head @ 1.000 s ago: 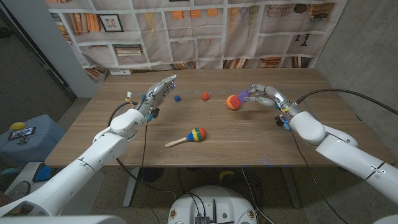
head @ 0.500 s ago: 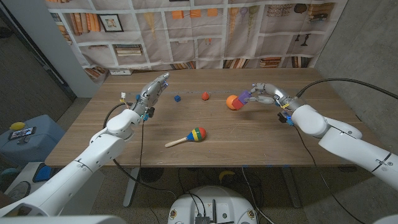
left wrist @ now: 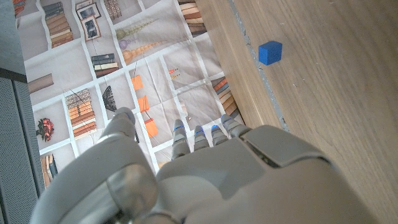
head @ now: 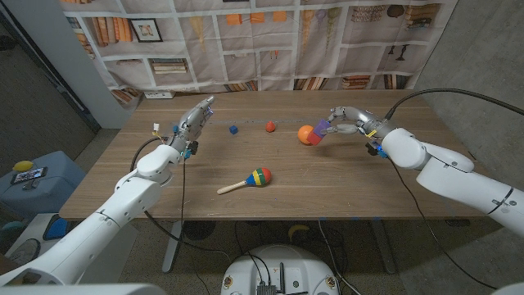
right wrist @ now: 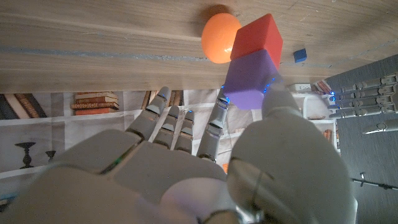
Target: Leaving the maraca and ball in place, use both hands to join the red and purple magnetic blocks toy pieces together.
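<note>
My right hand (head: 350, 121) pinches a purple block (head: 322, 127) whose far face carries a red block (head: 314, 138); the two sit face to face as one piece (right wrist: 249, 79). The red block (right wrist: 257, 38) hangs just beside the orange ball (head: 304, 133), low over the table. The maraca (head: 253, 178) lies near the table's middle front. My left hand (head: 195, 119) hovers over the back left of the table with its fingers stretched out and nothing in it (left wrist: 205, 168).
A small blue cube (head: 233, 129) (left wrist: 270, 52) and a small red piece (head: 270, 126) lie between the two hands near the back. The wooden table (head: 344, 188) ends at a bookshelf-print backdrop behind it.
My left hand has drawn back to the left, away from the blue cube. My right hand has stayed by the ball with the joined blocks while its arm has shifted.
</note>
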You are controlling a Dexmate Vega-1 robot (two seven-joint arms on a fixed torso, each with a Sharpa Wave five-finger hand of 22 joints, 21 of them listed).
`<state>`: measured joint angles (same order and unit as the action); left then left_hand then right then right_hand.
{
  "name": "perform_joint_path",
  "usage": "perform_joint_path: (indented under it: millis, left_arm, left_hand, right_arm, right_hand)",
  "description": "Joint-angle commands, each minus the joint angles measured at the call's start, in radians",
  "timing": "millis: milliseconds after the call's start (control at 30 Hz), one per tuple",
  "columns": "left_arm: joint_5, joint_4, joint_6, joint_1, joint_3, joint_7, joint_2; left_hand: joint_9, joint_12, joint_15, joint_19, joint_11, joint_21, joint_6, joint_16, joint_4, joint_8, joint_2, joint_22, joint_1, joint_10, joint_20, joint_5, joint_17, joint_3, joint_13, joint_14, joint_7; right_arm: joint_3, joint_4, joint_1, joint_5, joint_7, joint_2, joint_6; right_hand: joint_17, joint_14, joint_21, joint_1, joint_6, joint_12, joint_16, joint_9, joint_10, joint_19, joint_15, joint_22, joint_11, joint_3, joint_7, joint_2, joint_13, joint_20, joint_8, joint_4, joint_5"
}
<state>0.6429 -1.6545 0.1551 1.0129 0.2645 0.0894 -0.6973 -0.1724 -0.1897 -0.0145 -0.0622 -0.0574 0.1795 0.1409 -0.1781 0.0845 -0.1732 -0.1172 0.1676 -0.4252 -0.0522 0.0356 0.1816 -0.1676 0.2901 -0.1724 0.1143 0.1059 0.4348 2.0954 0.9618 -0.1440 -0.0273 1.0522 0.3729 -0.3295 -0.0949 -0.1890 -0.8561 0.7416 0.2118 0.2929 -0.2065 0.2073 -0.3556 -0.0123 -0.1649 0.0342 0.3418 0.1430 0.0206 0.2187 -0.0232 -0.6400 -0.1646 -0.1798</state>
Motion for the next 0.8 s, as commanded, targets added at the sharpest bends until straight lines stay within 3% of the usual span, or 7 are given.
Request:
perform_joint_path:
  millis: [33,333,800]
  left_arm:
    - [0.005,0.013,0.011,0.011,-0.020,0.028,0.001]
    - [0.006,0.022,0.009,0.013,-0.024,0.039,0.007]
    - [0.014,0.054,0.000,-0.012,-0.012,0.012,0.011]
  left_hand:
    - [-0.001,0.003,-0.005,0.003,-0.011,0.007,0.001,0.001,-0.007,0.000,-0.002,0.003,0.011,0.000,0.020,0.005,-0.001,0.006,0.001,0.004,0.011]
    - [-0.001,0.001,-0.007,0.012,-0.017,0.011,0.004,0.000,-0.006,-0.003,-0.008,0.003,0.018,0.003,0.021,0.005,0.000,0.008,0.001,0.000,0.012]
    - [-0.001,0.002,-0.007,0.006,-0.013,0.008,-0.015,0.002,-0.003,0.001,-0.014,0.003,0.031,0.002,0.022,0.006,0.000,0.011,0.001,0.000,0.006]
  right_arm:
    - [0.113,0.042,-0.109,-0.157,0.092,0.008,0.104]
    - [0.177,0.049,-0.158,-0.283,0.167,-0.006,0.145]
    - [0.234,0.041,-0.187,-0.414,0.261,-0.041,0.174]
  right_hand:
    - [-0.001,-0.008,-0.005,-0.059,0.046,0.005,0.001,-0.006,0.010,-0.002,0.005,-0.005,0.002,-0.003,0.044,-0.051,0.000,0.001,-0.005,0.000,-0.006]
    - [-0.001,-0.012,-0.006,-0.060,0.045,0.004,0.002,-0.010,0.008,-0.005,0.006,-0.005,0.001,-0.005,0.045,-0.051,0.000,0.001,-0.007,0.001,-0.006]
    - [-0.001,-0.018,-0.007,-0.059,0.043,0.003,0.003,-0.017,0.008,-0.012,0.011,-0.005,-0.001,-0.007,0.050,-0.050,0.000,0.005,-0.011,0.002,-0.005]
